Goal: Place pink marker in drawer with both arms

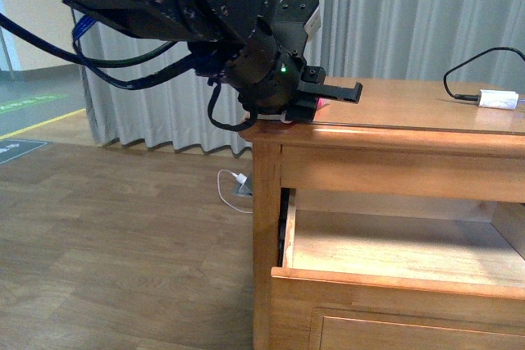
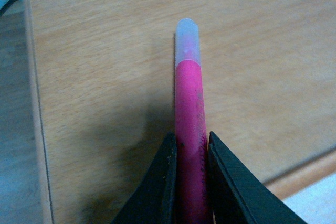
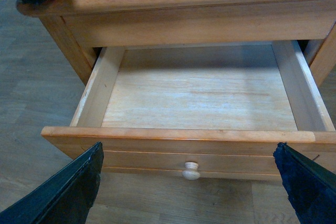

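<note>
My left gripper (image 2: 189, 142) is shut on the pink marker (image 2: 189, 103), whose whitish cap end points away from the jaws. It holds the marker at the top of the wooden cabinet near its left corner; in the front view the left gripper (image 1: 328, 96) sits there with a bit of pink (image 1: 323, 102) showing. The top drawer (image 3: 202, 136) is pulled out and its inside is bare; its round knob (image 3: 191, 170) faces my right gripper (image 3: 190, 182), which is open wide in front of it. The drawer also shows open in the front view (image 1: 394, 280).
A white adapter (image 1: 498, 99) with a black cable lies on the cabinet top at the far right. A white cable and plug (image 1: 236, 179) lie on the wood floor behind the cabinet. Grey curtains hang at the back.
</note>
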You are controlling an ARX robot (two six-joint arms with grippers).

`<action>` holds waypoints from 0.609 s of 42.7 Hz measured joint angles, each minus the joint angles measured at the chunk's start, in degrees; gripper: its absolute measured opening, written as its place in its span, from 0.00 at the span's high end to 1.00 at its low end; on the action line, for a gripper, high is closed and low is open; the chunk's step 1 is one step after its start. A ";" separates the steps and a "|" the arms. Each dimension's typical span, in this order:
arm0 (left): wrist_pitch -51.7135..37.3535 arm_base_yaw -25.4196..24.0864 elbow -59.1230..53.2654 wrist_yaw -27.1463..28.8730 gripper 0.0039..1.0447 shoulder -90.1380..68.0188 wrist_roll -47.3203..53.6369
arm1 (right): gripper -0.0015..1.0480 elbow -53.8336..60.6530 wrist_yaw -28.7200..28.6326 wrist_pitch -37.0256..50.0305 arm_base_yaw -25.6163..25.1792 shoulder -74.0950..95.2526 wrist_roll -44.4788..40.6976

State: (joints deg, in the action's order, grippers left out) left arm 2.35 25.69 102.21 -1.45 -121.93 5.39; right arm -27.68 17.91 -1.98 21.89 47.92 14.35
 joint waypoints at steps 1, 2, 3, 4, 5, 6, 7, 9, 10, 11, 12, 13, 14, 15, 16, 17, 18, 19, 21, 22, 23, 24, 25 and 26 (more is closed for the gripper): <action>-0.35 -0.24 -0.92 -1.44 0.86 0.74 0.66 | 0.08 0.00 0.00 0.00 0.00 0.00 0.00; -0.74 -0.59 -2.23 -3.61 0.86 1.75 1.90 | 0.08 0.00 0.00 0.00 0.00 0.00 0.00; -0.92 -0.85 -3.10 -5.05 0.86 2.49 2.91 | 0.08 0.00 0.00 0.00 0.00 0.00 0.00; -0.94 -1.25 -4.28 -7.19 0.86 3.72 4.00 | 0.08 0.00 0.00 0.00 0.00 0.00 0.00; -0.94 -1.60 -5.44 -9.25 0.86 5.11 5.64 | 0.08 0.00 0.00 0.00 0.00 0.00 0.00; -0.94 -1.84 -6.29 -10.62 0.86 6.19 6.67 | 0.08 0.00 0.02 0.00 0.00 0.00 0.00; -0.94 -2.10 -7.17 -11.91 0.86 7.26 7.69 | 0.08 0.00 0.02 0.00 0.00 0.00 0.00; -1.22 -2.62 -9.33 -15.19 0.86 10.14 10.29 | 0.08 0.00 0.00 0.00 0.00 0.00 0.00; -1.40 -2.89 -10.62 -17.22 0.86 11.91 11.78 | 0.08 0.00 0.00 -0.02 0.00 0.00 0.00; -1.51 -3.08 -11.41 -18.58 0.86 13.07 12.72 | 0.08 0.00 0.00 0.00 0.00 0.00 0.00; -1.68 -3.30 -12.63 -20.28 0.86 14.82 13.81 | 0.08 0.00 0.00 0.00 0.00 0.00 0.00; -1.81 -3.48 -13.46 -21.79 0.86 15.98 14.60 | 0.08 0.00 0.00 0.00 0.00 0.00 0.00; -2.05 -3.58 -14.73 -23.61 0.86 17.59 15.87 | 0.08 0.00 0.00 0.00 0.00 0.00 0.00; -2.34 -3.61 -16.00 -25.29 0.86 19.08 16.83 | 0.08 0.00 0.00 0.00 0.00 0.00 0.00; -2.49 -3.61 -17.27 -26.75 0.86 20.44 17.51 | 0.08 0.00 0.00 0.00 0.00 0.00 0.00; -2.56 -3.54 -18.12 -27.45 0.86 21.20 18.25 | 0.08 0.00 0.00 0.00 0.00 0.00 0.00; -2.73 -3.37 -19.30 -27.87 0.86 22.16 19.04 | 0.08 0.00 0.02 0.00 0.00 0.00 0.00; -2.86 -3.15 -20.09 -27.96 0.86 22.64 19.67 | 0.08 0.00 0.00 0.00 0.00 0.00 0.00; -3.37 -2.64 -21.84 -27.54 0.86 23.30 20.85 | 0.08 0.00 0.00 0.00 0.00 0.00 0.00; -3.87 -2.29 -22.75 -26.91 0.86 23.30 21.35 | 0.08 0.00 0.00 0.00 0.00 0.00 0.00; -4.13 -2.05 -23.32 -26.51 0.86 23.21 21.77 | 0.08 0.00 0.00 0.00 0.00 0.00 0.00; -4.48 -1.77 -23.91 -25.99 0.86 22.95 22.08 | 0.08 0.00 0.00 0.00 0.00 0.00 0.00; -4.98 -1.46 -24.50 -25.22 0.86 22.64 22.27 | 0.08 0.00 0.00 0.00 0.00 0.00 0.00; -5.73 -1.01 -25.27 -24.35 0.86 21.99 22.58 | 0.08 0.00 0.00 0.00 0.00 0.00 0.00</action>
State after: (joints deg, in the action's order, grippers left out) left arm -3.38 24.69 76.95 -25.80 -99.94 27.97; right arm -27.68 17.91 -1.98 21.89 47.92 14.35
